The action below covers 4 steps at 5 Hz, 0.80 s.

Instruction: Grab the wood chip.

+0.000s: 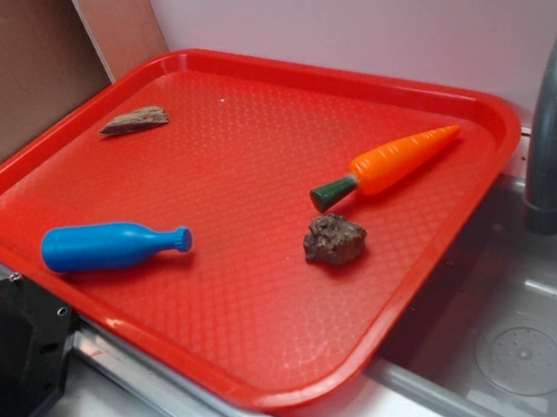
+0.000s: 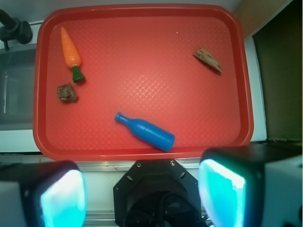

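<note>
The wood chip point(image 1: 135, 120) lies flat on the red tray point(image 1: 269, 300), looking light, stiff and rough; pinching across its narrow width suits. The tool point(image 2: 142, 194) gapes wide, empty.

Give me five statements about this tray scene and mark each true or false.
1. The wood chip lies on the red tray. True.
2. The gripper is shut on the wood chip. False: its fingers stand apart, off the tray.
3. The blue bottle stands upright. False: it lies on its side.
4. The rock-like chunk lies near the carrot's green end. True.
5. The wood chip touches the carrot. False: they lie far apart.
</note>
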Motion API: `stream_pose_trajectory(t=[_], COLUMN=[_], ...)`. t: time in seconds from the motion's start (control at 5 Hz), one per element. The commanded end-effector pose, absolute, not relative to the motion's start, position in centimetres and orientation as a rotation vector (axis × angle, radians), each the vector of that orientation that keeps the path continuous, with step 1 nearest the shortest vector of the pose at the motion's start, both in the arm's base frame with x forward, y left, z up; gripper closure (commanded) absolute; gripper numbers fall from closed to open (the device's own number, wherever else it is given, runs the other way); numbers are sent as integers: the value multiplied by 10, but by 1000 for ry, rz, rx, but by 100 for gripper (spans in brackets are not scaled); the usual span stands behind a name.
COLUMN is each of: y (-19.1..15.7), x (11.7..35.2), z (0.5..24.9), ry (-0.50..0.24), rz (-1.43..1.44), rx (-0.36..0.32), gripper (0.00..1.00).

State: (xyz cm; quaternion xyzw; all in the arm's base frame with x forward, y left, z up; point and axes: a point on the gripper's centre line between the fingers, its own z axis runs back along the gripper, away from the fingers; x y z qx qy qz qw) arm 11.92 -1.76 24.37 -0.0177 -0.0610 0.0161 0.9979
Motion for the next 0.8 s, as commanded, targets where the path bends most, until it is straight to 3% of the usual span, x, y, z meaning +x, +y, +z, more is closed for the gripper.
stream_pose_trajectory(t=[0.0, 0.2, 0.4, 0.6], y=[-18, 32, 80, 105], x=[119, 134, 162, 201], z=[244, 197, 177, 152], ry=[-122, -121, -159, -190], rz=[32, 49, -67, -221], rx=[-35, 134, 112, 48], gripper=[0, 0, 0, 0])
